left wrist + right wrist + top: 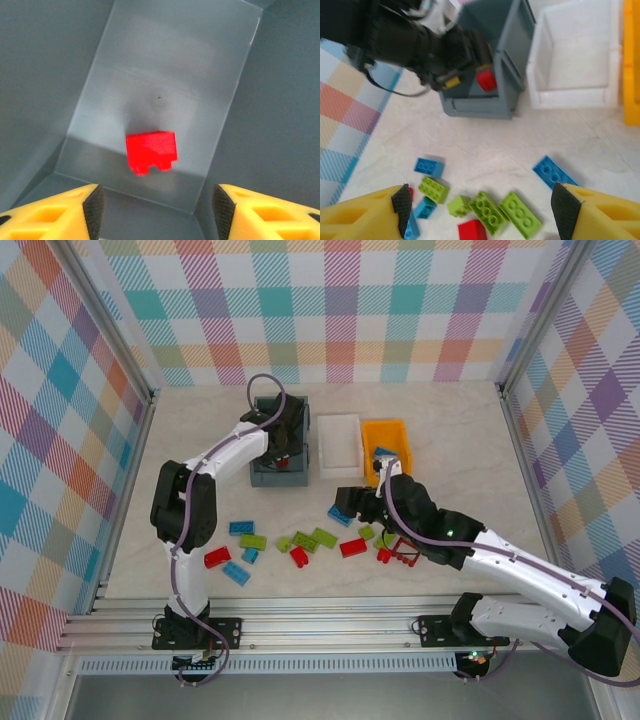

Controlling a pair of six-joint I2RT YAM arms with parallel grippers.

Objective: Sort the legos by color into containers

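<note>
— Left gripper (155, 202), seen from my console: jaws apart, nothing between the pads (94, 207). It hangs at the mouth of the grey bin (280, 478).
— Anything in that bin?
— One red brick (151, 151), ahead of the pads and clear of both. Whether it rests on the bin floor I cannot tell.
— And your right gripper (480, 220)?
— Spread wide, empty, well above the table (450, 430). Ahead of it lie loose legos (322, 537): a blue brick (427, 166), a lime brick (520, 215), others in red.
— Where do the bins stand?
— At the far side, in a row. I read grey bin at left, white bin (338, 445) in the middle, orange bin (400, 440) at right, each just beside the next. Loose legos lie on the near side of that row, between my two arms.
</note>
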